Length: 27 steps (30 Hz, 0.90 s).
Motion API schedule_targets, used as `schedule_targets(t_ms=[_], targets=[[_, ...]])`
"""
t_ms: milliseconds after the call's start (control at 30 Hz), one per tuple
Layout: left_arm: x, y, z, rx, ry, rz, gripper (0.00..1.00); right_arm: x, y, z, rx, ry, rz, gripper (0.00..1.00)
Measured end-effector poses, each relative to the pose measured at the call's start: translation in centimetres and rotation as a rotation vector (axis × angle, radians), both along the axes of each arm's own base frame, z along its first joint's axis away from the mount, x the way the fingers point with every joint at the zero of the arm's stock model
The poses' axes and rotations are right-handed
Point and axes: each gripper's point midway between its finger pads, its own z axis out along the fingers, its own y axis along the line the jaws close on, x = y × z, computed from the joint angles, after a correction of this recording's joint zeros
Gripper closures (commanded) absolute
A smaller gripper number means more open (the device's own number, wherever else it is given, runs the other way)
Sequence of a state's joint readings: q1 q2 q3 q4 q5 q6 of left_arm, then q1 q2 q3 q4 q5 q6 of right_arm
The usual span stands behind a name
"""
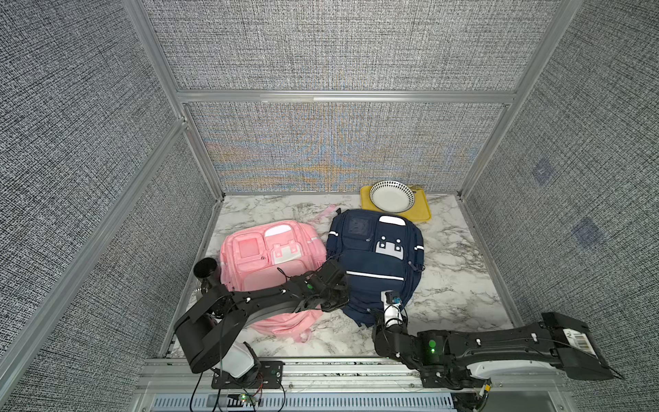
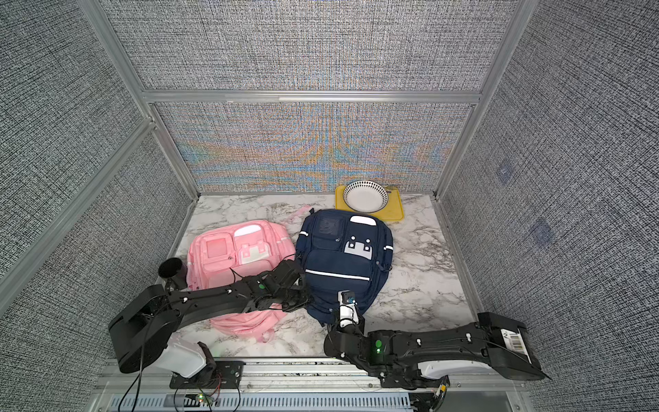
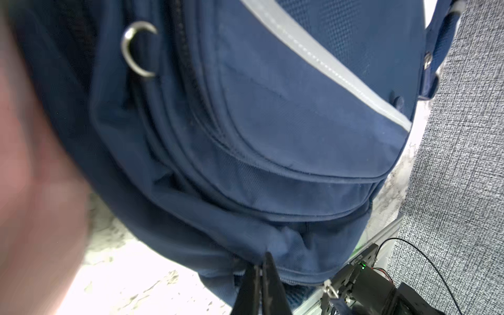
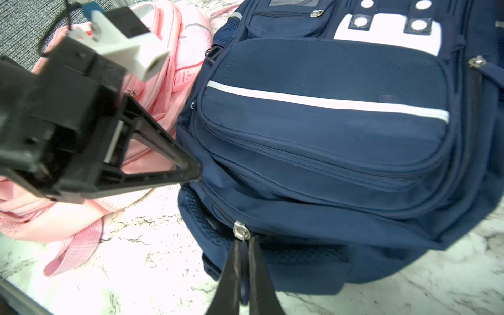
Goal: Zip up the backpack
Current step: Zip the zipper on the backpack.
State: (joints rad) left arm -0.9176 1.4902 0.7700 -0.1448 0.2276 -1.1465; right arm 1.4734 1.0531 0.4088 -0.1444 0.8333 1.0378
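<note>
Now, with your left hand (image 3: 263, 260) clenched on the navy backpack (image 3: 300, 122) and right hand (image 4: 245, 243) pinching the zipper pull (image 4: 241, 230), draw steadily along the taut track.

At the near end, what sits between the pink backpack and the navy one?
The left gripper, shut, its tip on the navy backpack's side, with marble table beneath; the right wrist view shows it.
</note>
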Motion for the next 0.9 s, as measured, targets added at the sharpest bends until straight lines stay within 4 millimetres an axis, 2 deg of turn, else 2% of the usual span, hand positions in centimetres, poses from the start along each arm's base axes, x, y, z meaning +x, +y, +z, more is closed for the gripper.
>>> schedule_targets(t_ms=[567, 900], targets=[[1.2, 4.9, 2.7, -0.009, -0.057, 0.082, 1.0, 0.3, -3.1, 0.6, 0.04, 0.012, -0.073, 1.0], [1.2, 5.5, 2.4, -0.003, -0.058, 0.079, 1.0, 0.7, -5.1, 1.8, 0.044, 0.009, -0.127, 1.0]])
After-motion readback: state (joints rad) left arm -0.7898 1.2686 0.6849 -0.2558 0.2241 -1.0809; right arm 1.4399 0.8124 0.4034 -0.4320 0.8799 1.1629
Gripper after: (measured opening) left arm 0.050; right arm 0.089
